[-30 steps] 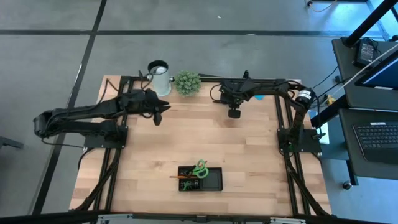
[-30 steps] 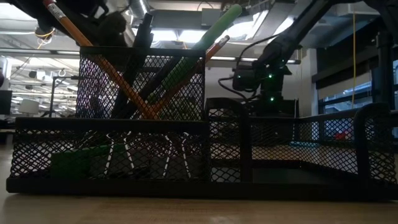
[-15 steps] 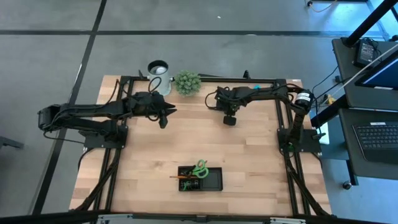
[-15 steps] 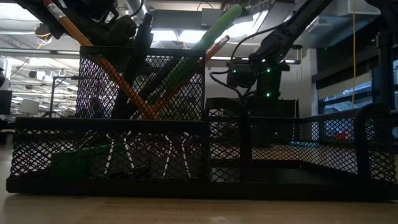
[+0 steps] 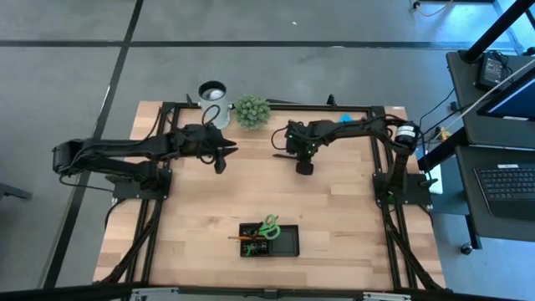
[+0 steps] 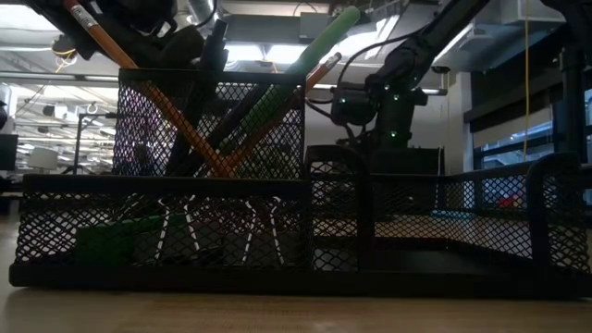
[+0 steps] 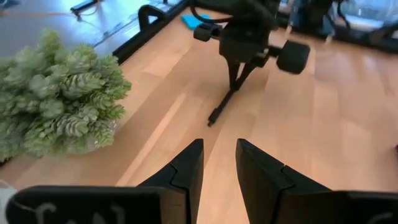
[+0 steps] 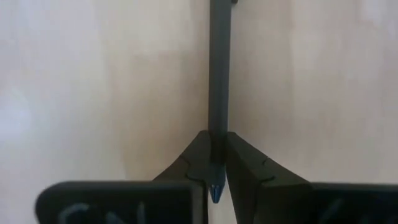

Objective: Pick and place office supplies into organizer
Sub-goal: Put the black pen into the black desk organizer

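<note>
- Wooden table (image 5: 334, 209) carries the organizer (image 5: 269, 240) near its front edge, well apart from the plant (image 5: 252, 110).
- Right wrist view alone shows right gripper (image 8: 214, 155) fingers clenched on a black pen (image 8: 217, 74).
- Left gripper (image 7: 217, 163) fingers released, beside the plant.

The tray (image 5: 269, 240) was black mesh, the scissors (image 5: 269, 226) green-handled, the pencils (image 6: 162, 109) orange, the plant (image 5: 252, 110) green, the cup (image 5: 213, 103) white.

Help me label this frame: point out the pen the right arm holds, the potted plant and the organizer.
pen (image 8: 217, 87): right wrist view, on the dark barrel beyond the jaws.
potted plant (image 5: 252, 110): high view, middle of the green foliage.
organizer (image 5: 287, 242): high view, bare floor of the tray's larger compartment.
</note>
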Controlling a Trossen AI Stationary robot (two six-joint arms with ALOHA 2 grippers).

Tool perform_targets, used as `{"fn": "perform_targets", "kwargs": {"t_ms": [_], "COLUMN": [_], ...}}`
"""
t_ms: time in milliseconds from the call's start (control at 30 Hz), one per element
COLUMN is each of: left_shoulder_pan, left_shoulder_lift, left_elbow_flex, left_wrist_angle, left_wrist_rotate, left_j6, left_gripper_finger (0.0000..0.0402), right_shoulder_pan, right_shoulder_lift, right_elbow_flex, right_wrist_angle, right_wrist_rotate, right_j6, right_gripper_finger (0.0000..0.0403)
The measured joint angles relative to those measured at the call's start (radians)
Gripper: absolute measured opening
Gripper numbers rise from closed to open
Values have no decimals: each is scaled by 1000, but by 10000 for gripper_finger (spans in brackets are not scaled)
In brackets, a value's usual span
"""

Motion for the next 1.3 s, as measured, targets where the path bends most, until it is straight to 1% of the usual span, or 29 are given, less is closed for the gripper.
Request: {"fn": "perform_targets", "kwargs": {"t_ms": [133,233,400,533,700,900,1067,1167,1300], "left_shoulder_pan": [-28,-48,-68,-79,-92,-115,-133,-139,-134], "left_shoulder_lift": [53,112,218,280,317,356,395,432,489], "left_elbow_flex": [0,0,0,0,0,0,0,24,69], "left_wrist_angle": [29,75,132,157,159,226,231,236,237], "left_wrist_rotate": [0,-14,-55,-57,-56,-33,-31,-42,-51], "left_j6": [120,167,187,195,195,194,187,189,233], "left_gripper_finger": [88,88,91,108,134,155,163,164,164], "right_shoulder_pan": [34,55,88,109,135,155,158,158,159], "right_shoulder_lift": [2,2,4,4,4,3,2,2,1], "right_elbow_flex": [0,0,-1,-2,-1,0,1,1,1], "right_wrist_angle": [50,81,138,186,217,274,300,316,325], "right_wrist_rotate": [-12,-24,-32,-48,-44,-39,-37,-38,-79], "right_j6": [21,37,82,131,157,168,184,184,184], "right_gripper_finger": [39,39,39,39,39,39,39,39,39]}}
